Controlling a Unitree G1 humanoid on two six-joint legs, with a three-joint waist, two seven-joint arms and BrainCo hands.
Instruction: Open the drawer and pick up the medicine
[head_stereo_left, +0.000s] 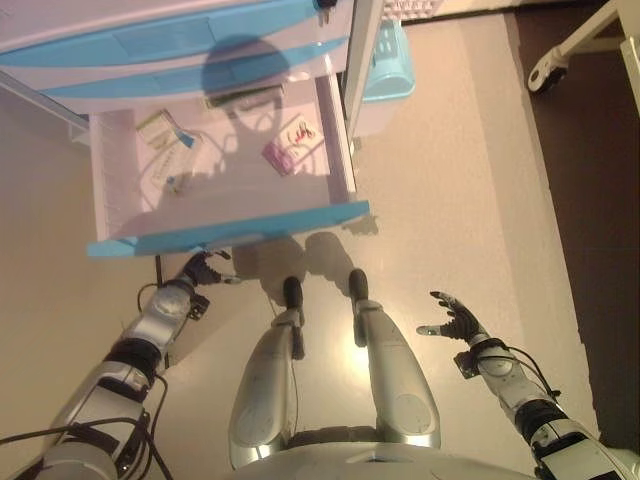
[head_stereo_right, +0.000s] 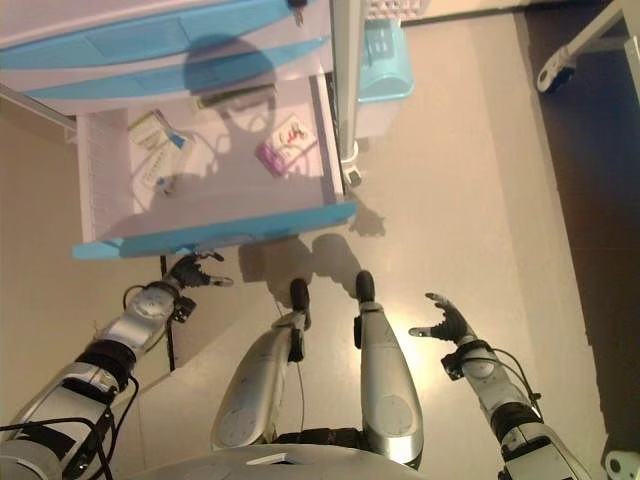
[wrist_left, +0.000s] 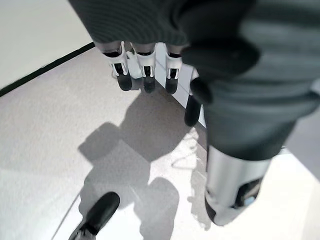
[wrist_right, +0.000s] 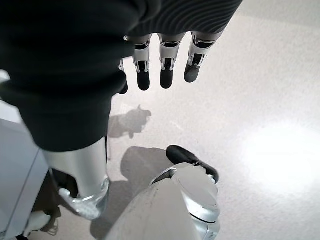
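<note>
A drawer (head_stereo_left: 230, 232) of a white cabinet stands pulled out, its blue front facing me. Inside lie a pink and white medicine pack (head_stereo_left: 287, 148), a green and white box (head_stereo_left: 160, 127) and a white pack with blue print (head_stereo_left: 176, 165). My left hand (head_stereo_left: 201, 268) hangs just below and in front of the drawer's blue front, fingers (wrist_left: 145, 75) straight, holding nothing. My right hand (head_stereo_left: 455, 318) is out over the floor to the right, well clear of the drawer, with its fingers (wrist_right: 165, 67) spread and empty.
Two closed blue-fronted drawers (head_stereo_left: 170, 45) sit above the open one. A light blue basket (head_stereo_left: 388, 62) stands on the floor to the right of the cabinet. A white frame on a caster (head_stereo_left: 550, 70) is at the far right, over dark flooring.
</note>
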